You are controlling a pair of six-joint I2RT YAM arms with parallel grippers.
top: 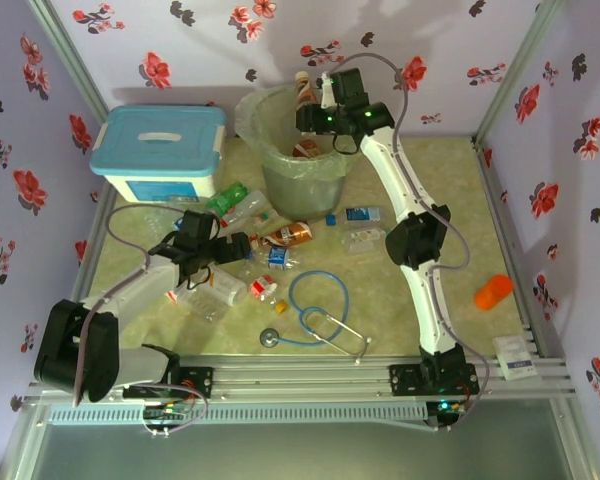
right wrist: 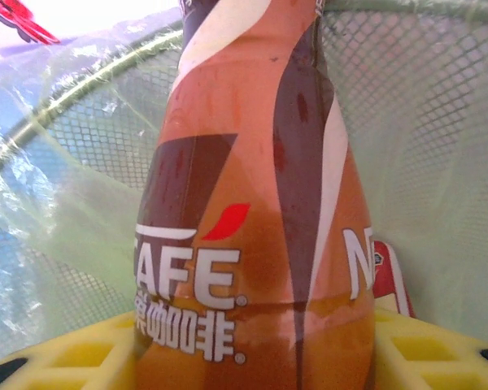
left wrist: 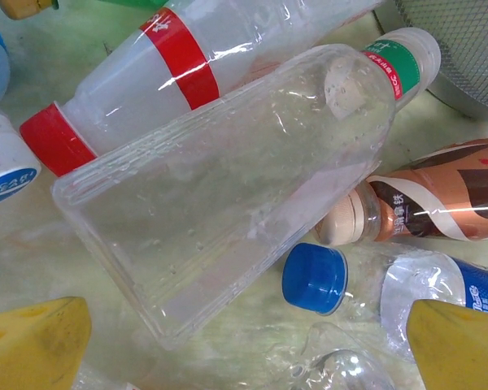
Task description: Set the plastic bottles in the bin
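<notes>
1. At the upper left of the top view stands a white box with a light-blue lid. The lid is shut, so what is inside cannot be told.
2. Right of it, at upper centre, the bin stands upright. It is a round grey-green mesh bucket with a clear bag liner folded over its rim. At least one red-and-brown labelled bottle lies inside.
3. The remaining plastic bottles lie scattered on the table below the bin, in the middle of the frame. From the left these include a green bottle, several clear ones and a second brown bottle. Two clear bottles, one with a blue label, lie further right.
4. In the left wrist view a large clear bottle lies tilted across the centre, with its flat base at the lower left. A red-capped bottle lies above it, and a blue-capped bottle lies at the lower right.
5. The left gripper hangs over this pile at centre left. Its yellow fingers are spread wide in the lower corners and hold nothing.
6. The right gripper is at the bin's far rim, upper centre. Its yellow fingers are clamped on a coffee bottle with a brown, orange and white label. The bin's mesh wall is right behind the bottle.
</notes>
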